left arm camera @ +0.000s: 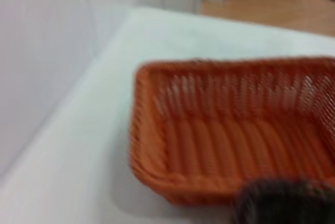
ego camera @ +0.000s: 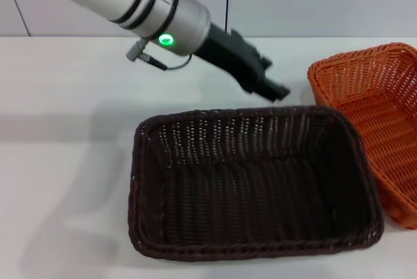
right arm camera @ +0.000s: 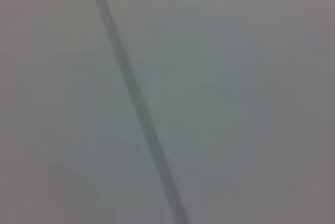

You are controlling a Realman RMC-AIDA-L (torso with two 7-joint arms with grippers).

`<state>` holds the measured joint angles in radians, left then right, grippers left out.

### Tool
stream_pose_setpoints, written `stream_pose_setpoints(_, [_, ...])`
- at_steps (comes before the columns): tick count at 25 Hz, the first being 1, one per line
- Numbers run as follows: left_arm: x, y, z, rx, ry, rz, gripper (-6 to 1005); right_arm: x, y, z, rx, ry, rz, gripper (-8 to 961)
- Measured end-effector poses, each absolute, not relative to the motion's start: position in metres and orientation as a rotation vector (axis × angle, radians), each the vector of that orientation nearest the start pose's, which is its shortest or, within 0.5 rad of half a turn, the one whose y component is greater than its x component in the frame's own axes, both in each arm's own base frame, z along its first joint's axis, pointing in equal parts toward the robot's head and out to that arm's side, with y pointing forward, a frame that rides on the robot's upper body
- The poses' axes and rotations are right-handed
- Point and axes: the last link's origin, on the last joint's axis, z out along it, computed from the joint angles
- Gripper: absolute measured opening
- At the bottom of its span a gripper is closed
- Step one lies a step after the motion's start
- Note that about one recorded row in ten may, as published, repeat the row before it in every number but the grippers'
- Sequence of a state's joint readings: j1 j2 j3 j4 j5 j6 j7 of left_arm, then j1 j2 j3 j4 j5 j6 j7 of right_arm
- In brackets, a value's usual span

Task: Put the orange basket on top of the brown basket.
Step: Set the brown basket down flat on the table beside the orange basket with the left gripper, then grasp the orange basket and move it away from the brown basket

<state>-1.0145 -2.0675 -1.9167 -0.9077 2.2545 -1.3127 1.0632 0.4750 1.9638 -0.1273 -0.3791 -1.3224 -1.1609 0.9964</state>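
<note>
The brown basket (ego camera: 254, 184) sits on the white table (ego camera: 65, 161) close to the near edge, its long axis running side to side along that edge, open side up and nothing in it. Broad bare tabletop lies toward the left edge and across the whole far strip up to the wall. The orange basket (ego camera: 381, 119) is off toward the right edge, partly cut off by the head view, its long axis turned to run roughly from the far edge toward the near right corner; its near long side lies just beside the brown basket's right end, though from here I cannot say whether the two rims touch. In the left wrist view the orange basket (left arm camera: 235, 135) shows open and empty, with bare table around its end out to the rounded corner, and a dark blurred edge, probably the brown basket's rim (left arm camera: 282, 200), before it. The left gripper (ego camera: 270, 87) hangs above the strip behind the brown basket's far rim, pointing toward the orange basket; its fingers are partly open and hold nothing. The right wrist view shows only a plain grey surface crossed by one dark line.
</note>
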Motion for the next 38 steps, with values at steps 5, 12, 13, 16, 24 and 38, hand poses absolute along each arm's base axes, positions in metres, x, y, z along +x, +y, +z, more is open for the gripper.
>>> stream_pose_setpoints(5, [-0.063,0.432,-0.014,-2.767,-0.305,-0.257,599,0.349,0.367,0.168,-1.712,0.754,0.894,670])
stream_pose_setpoints(12, [-0.066,0.434,-0.009,-2.722,-0.305,-0.359,862,0.319,0.372,0.182,-2.222,0.843,0.423,670])
stream_pose_setpoints(13, [-0.066,0.435,-0.010,-2.717,-0.310,-0.365,862,0.318,0.372,0.183,-2.277,0.842,0.315,670])
stream_pose_setpoints(16, [-0.067,0.436,-0.010,-2.710,-0.332,-0.384,862,0.314,0.371,0.184,-2.391,0.830,0.046,670])
stream_pose_setpoints(24, [-0.070,0.438,-0.008,-2.688,-0.380,-0.429,862,0.309,0.372,0.162,-2.588,0.695,-0.366,670])
stream_pose_setpoints(38, [-0.070,0.438,-0.003,-2.671,-0.393,-0.459,862,0.283,0.340,0.097,-2.973,0.558,-0.563,669])
